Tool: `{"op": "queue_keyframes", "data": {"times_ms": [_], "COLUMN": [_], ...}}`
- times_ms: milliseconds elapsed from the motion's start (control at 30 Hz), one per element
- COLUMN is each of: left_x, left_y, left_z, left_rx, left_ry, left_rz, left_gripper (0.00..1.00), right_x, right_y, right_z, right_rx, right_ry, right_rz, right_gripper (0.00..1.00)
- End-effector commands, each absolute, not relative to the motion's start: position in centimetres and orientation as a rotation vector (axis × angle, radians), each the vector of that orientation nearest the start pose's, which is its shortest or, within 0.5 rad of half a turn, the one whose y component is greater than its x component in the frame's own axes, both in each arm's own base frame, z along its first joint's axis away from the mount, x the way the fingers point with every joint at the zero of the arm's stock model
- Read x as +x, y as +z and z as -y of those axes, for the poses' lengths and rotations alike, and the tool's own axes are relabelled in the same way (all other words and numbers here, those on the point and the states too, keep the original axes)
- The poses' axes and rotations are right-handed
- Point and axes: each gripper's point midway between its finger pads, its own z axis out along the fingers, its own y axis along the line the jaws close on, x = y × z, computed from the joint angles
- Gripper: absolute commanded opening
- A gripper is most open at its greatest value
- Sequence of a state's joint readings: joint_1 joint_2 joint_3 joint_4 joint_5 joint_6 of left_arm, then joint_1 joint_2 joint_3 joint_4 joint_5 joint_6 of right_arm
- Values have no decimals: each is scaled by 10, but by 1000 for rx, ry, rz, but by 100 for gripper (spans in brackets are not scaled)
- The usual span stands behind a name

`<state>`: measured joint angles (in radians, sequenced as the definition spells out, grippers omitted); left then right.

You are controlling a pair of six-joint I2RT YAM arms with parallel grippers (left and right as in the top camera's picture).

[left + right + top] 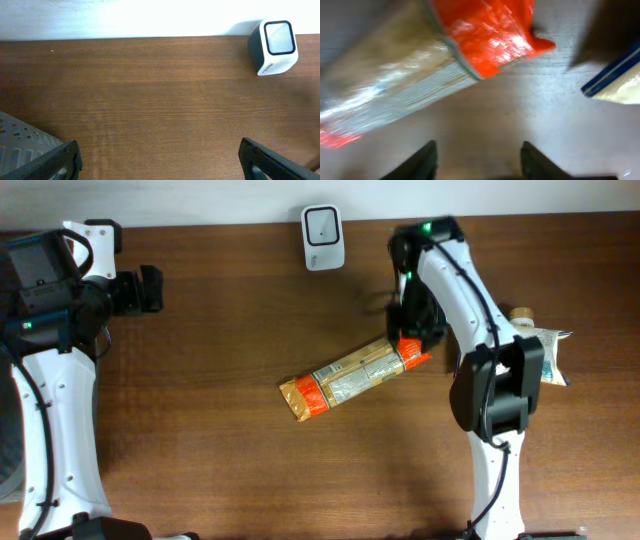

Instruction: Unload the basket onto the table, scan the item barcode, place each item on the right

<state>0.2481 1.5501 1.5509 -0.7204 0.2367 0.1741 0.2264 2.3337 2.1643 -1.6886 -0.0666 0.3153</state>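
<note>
**A:** Where is the packet (350, 378)?

**B:** It lies flat on the table (220, 330), in front of the scanner (323, 237) and well apart from it. It sits on a slant. It has orange ends and a gold and silver middle, and one orange end points away to the scanner's right.

**A:** Does anything have hold of it?

**B:** No. The right gripper (477, 162) hangs over that right-hand orange end. In its wrist view the fingers (422, 160) stand part way apart, with only bare wood between them. The orange end lies just past the fingertips, not in the gap. I cannot tell whether anything touches the wrapper.

**A:** And the other arm?

**B:** The left gripper (160, 167) is far off to the scanner's left, level with it near the back edge of the table. Its jaws are spread wide and hold nothing. From its wrist camera the scanner shows at the upper right as a white box with a dark-framed window.

**A:** Is there anything else on the table?

**B:** A pale pouch (545, 352) with a cap lies farther to the scanner's right than the packet does, beyond the right arm. Its blue-edged corner shows at the side of the right wrist view.
</note>
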Motion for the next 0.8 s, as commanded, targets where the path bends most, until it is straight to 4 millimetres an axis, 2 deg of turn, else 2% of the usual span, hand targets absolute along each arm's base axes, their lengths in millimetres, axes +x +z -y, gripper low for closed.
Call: {"op": "queue_keyframes", "data": {"times_ms": [0,67,133,267,300,333,400,467,500,567,667,767], "left_x": [436,436,436,436,436,436,436,436,436,436,436,436], "left_y": [286,286,286,286,286,286,286,286,286,286,286,286], "left_z": [-68,-68,-68,-68,-68,-68,-68,-68,-68,-68,-68,-68], "left_rx": [32,32,32,32,32,32,32,32,32,32,32,32], "left_ry": [-58,-58,-58,-58,-58,-58,-58,-58,-58,-58,-58,-58], "left_rz": [-2249,-2249,-2249,-2249,-2249,-2249,-2249,-2249,-2249,-2249,-2249,-2249], "left_gripper": [99,99,99,99,99,99,99,99,99,99,99,99], "right_x": [351,349,354,364,367,371,386,400,412,424,431,427], "right_y": [62,53,43,20,17,13,10,11,13,16,26,38], "right_z": [-69,-64,-64,-75,-85,-103,-139,-170,-195,-221,-255,-267], "right_rx": [274,280,272,277,222,125,-14,-90,-155,-234,-354,-450], "right_ry": [-195,-223,-222,-106,-2,148,340,475,568,634,779,940], "right_rz": [-3509,-3515,-3486,-3445,-3443,-3428,-3341,-3247,-3165,-3067,-2956,-2899], "right_gripper": [49,49,49,49,48,48,47,47,47,47,47,48]}}
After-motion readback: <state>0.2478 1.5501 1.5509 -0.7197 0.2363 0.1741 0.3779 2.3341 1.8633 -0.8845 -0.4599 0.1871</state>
